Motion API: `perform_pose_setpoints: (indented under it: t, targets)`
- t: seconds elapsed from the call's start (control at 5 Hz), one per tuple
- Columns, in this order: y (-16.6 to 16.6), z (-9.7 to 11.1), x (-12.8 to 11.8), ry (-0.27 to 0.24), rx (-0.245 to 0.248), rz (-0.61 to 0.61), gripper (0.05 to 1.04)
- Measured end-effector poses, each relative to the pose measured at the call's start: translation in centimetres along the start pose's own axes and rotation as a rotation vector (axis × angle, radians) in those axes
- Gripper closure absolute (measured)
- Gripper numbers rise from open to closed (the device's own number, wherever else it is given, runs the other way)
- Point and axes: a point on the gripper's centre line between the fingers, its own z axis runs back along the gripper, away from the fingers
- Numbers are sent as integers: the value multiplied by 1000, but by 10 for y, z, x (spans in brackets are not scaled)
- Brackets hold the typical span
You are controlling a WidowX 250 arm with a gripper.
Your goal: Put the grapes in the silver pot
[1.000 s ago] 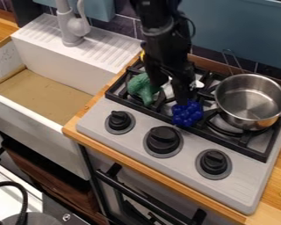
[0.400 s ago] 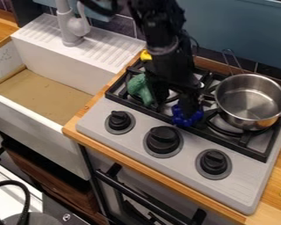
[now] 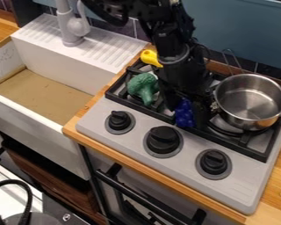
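We are seeing the stove [image 3: 138, 124] standing beside the white sink [image 3: 43, 127]. The silver pot [image 3: 243, 122] is sitting right of the grapes [image 3: 184, 116], which the gripper [image 3: 187, 110] is partly hiding; its jaws' opening and hold we cannot tell.

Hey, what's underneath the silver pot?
The silver pot rests on the black stove grate, whose bars show near its lower edge. Whatever lies directly beneath its base is hidden by the pot.
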Motion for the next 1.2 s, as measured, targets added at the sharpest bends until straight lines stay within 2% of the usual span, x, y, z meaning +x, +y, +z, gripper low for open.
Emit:
perform_pose_setpoints:
  t: [0.4,0.6,0.8,1.2]
  targets:
    - [1,-12,-1,16,17,-10,130]
    - [3,-13,2,1,43,11,304]
    - [6,-14,5,-22,71,29,306]
    - [7,-8,-2,4,58,44,305]
